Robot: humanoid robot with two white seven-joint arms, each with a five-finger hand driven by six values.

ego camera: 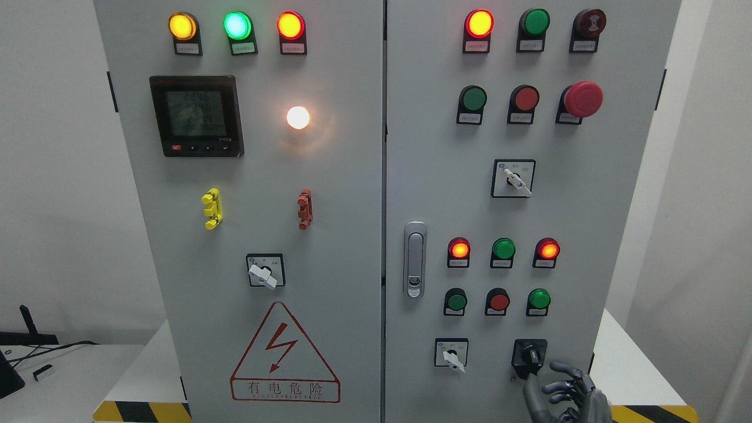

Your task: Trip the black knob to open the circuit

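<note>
The black knob [530,356] sits on a black square plate at the lower right of the grey cabinet's right door [587,176]. Its handle points up and slightly left. My right hand [563,393] rises from the bottom edge just below and right of the knob. Its dark fingers [567,371] are spread and slightly curled, holding nothing, and its thumb [531,393] stands up just under the knob plate. I cannot tell whether the thumb touches the plate. The left arm is out of view.
A white selector switch [452,356] sits left of the knob. Rows of red and green buttons and lamps [499,275] are above. A silver door handle [415,258] is at the door's left edge. A red emergency stop [583,98] is at the upper right.
</note>
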